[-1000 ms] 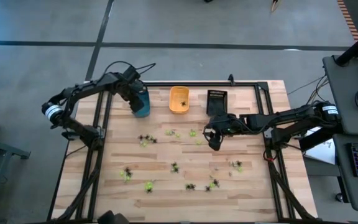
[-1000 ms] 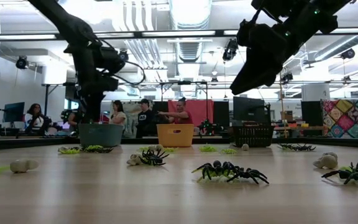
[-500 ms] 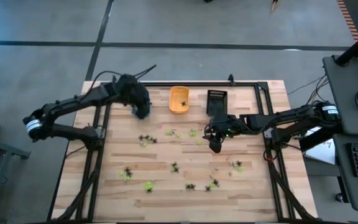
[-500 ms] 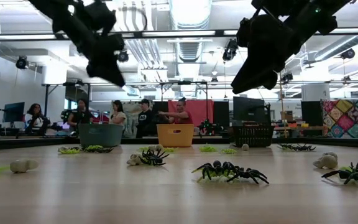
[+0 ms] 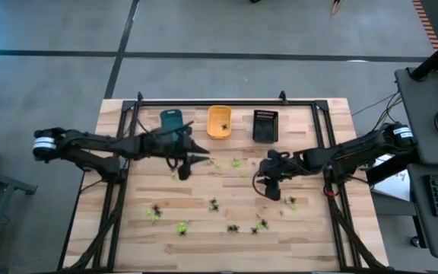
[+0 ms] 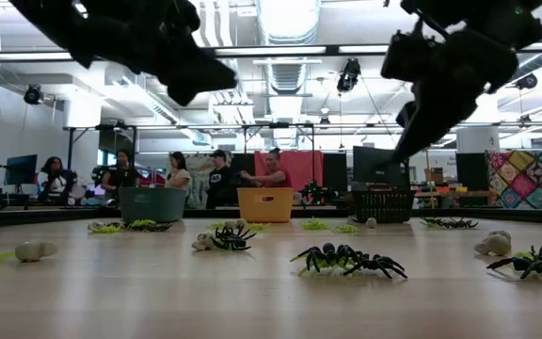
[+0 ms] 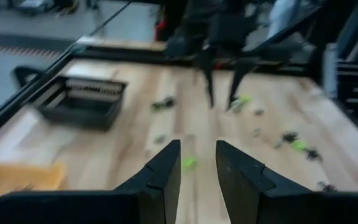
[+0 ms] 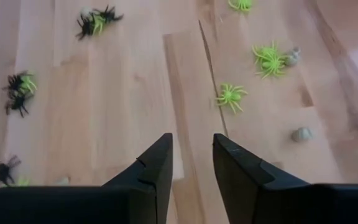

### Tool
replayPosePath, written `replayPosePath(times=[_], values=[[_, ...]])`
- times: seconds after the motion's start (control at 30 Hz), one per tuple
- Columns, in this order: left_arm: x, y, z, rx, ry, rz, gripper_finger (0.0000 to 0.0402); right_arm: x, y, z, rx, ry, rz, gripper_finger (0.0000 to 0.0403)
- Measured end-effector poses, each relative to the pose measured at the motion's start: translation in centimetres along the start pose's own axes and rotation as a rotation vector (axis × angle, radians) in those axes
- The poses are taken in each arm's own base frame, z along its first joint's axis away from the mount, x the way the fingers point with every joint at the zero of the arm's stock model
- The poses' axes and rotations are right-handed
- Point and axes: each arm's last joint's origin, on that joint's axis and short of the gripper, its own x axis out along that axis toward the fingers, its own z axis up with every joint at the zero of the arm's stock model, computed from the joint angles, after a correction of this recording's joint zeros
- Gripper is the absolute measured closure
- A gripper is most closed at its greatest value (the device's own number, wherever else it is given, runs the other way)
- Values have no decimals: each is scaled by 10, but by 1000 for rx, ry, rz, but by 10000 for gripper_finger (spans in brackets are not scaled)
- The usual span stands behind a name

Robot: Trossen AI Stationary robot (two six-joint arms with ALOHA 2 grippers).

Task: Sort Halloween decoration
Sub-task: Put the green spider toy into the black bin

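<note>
The Halloween decoration lies scattered on the wooden table: black spiders (image 5: 214, 204) (image 6: 346, 259), yellow-green ones (image 5: 236, 162) (image 8: 230, 95) and small pale pieces (image 8: 301, 134). My left gripper (image 5: 201, 157) (image 7: 197, 167) hangs above the table's middle, near the far trays. It points almost level toward the right edge, open and empty. My right gripper (image 5: 271, 192) (image 8: 191, 163) slants down over bare wood right of centre, open, with nothing between its fingers. In the left wrist view the right gripper (image 7: 221, 93) shows farther off.
Three small trays stand in a row at the far edge: blue (image 5: 171, 119), orange (image 5: 219, 122) and black (image 5: 265, 125) (image 7: 82, 102). A black frame (image 5: 204, 103) runs round the table. People sit in the room beyond the far edge (image 6: 219, 179).
My left gripper has swung away from over the blue tray toward the table's middle and right, tipping from pointing down to nearly level; the blue tray now shows partly uncovered. My right gripper has drifted a little toward the near edge and sunk slightly.
</note>
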Motion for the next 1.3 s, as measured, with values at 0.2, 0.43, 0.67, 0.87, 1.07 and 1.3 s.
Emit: replayPosePath(times=[0.2,0.43,0.67,0.87,1.07,1.3], values=[[34,-9,-16,10,12,-44,318,12,-2,-19,-36,-92,17,308],[81,-10,-26,28,90,-52,318,19,-9,-36,-15,-194,-36,317],[122,-6,-44,31,164,-48,324,19,-10,-36,-28,-202,-64,327],[145,-4,-62,26,218,-47,324,18,-10,-35,-29,-218,-85,330],[165,-9,-73,28,245,-62,324,18,-10,-33,-22,-234,-83,321],[172,-9,-83,30,271,-14,324,18,-10,-31,8,-253,-75,296]])
